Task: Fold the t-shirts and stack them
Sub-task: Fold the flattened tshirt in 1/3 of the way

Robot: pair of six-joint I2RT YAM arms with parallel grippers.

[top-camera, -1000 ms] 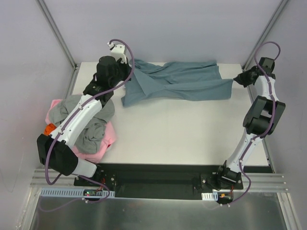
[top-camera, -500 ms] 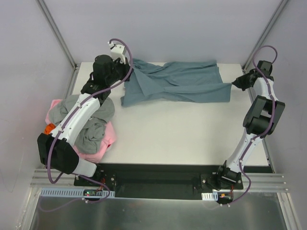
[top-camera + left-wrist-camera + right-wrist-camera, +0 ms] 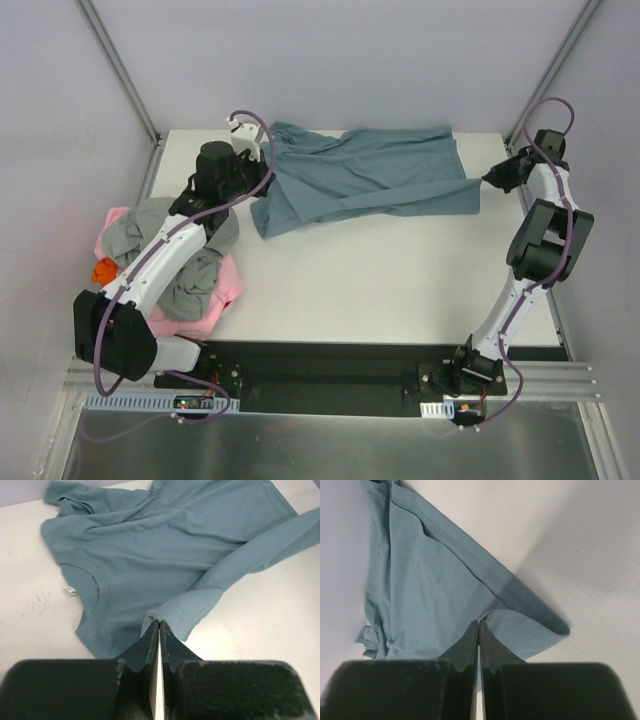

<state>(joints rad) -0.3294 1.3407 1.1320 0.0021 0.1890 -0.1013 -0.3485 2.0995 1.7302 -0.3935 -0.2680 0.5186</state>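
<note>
The blue shirt (image 3: pixel 370 175), likely soft and floppy, is laid at 12 o'clock on the table (image 3: pixel 380 270). Its edges, the best holds, are pinched: 9 o'clock by the left gripper (image 3: pixel 158 625), 3 o'clock by the right gripper (image 3: pixel 478 625).

Lab: white-walled enclosure (image 3: pixel 350 60) around table (image 3: pixel 400 270)
</note>
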